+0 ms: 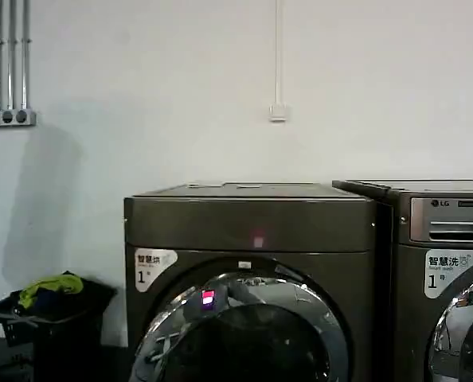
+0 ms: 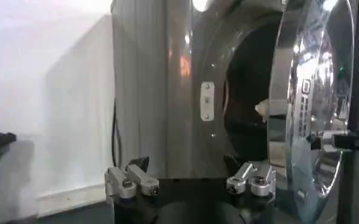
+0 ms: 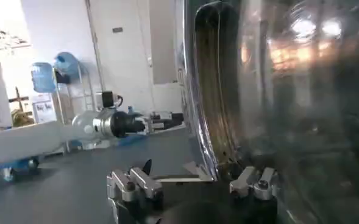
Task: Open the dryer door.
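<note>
The dryer [image 1: 252,239] is standing against a white wall, its sticker marked "1" on the upper left of the front and a small pink light glowing on the plain panel above the porthole; the LG machine [image 1: 443,263] is sitting just beside it on the right, and a dark basket [image 1: 49,318] of clothes is resting on the floor to the left. In the head view the door [image 1: 244,330] is filling the lower front of the dryer, chrome ring around dark glass, and whether it is seated or ajar cannot be told from there. The left wrist view is telling more: the door [image 2: 310,115] is standing swung away from the front panel, its chrome ring seen nearly edge-on, with the dark drum opening [image 2: 246,103] and a silver latch plate [image 2: 207,101] exposed between door and cabinet. The left hand [image 2: 191,181] is hovering low near the dryer front, fingers spread apart and gripping nothing. The right hand [image 3: 194,184] is sitting close against the curved chrome of the door [image 3: 228,85], fingers likewise parted; whether either pad is touching the ring cannot be told. In the right wrist view the left arm [image 3: 51,131] is also showing farther off across the floor. Judging progress: the latch looks released and the door partly open, so the first part seems done; what is left is likely swinging it wider until the opening is fully clear.
</note>
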Controlling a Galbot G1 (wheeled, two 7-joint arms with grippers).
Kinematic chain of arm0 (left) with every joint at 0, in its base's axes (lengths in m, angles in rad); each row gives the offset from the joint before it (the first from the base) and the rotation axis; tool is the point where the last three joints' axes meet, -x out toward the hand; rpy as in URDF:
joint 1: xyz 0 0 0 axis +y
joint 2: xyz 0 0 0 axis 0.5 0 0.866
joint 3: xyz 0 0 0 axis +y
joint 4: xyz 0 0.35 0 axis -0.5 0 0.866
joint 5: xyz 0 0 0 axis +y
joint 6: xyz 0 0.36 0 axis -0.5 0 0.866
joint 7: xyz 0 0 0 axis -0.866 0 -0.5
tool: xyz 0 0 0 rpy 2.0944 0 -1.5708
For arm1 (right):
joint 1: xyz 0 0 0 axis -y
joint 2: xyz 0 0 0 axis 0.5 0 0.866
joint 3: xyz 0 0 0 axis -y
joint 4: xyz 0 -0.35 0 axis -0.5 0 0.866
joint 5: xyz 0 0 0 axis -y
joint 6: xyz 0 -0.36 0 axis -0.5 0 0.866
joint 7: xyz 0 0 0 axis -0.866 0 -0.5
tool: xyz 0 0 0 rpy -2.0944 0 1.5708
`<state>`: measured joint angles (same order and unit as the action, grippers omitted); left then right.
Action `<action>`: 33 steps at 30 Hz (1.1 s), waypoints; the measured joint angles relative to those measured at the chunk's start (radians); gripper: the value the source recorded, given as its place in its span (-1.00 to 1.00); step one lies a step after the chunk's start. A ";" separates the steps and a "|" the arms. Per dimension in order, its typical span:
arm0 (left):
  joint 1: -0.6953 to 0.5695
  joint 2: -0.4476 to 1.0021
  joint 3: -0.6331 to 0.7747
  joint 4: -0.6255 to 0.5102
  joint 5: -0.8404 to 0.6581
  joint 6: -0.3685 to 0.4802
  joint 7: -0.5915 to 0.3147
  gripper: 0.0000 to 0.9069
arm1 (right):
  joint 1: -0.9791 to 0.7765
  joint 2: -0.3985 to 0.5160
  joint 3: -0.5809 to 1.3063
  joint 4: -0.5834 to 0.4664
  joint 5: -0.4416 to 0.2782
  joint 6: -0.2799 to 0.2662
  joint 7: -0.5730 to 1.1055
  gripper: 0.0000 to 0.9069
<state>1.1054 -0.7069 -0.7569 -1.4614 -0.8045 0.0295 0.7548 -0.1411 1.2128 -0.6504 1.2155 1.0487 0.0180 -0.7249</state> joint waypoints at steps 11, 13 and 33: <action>-0.009 0.012 0.011 0.004 0.003 -0.008 0.007 1.00 | 0.006 -0.044 -0.026 0.025 0.001 -0.021 -0.128 1.00; -0.017 0.020 0.021 0.011 0.008 -0.011 0.014 1.00 | 0.007 -0.056 -0.027 0.028 -0.001 -0.023 -0.163 1.00; -0.212 0.036 0.252 0.094 0.035 -0.034 0.026 1.00 | -0.031 -0.151 -0.003 0.053 -0.008 -0.029 -0.346 1.00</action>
<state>0.8930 -0.6712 -0.5046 -1.3678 -0.7696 -0.0042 0.7810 -0.1722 1.0618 -0.6535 1.2688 1.0406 -0.0106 -1.0713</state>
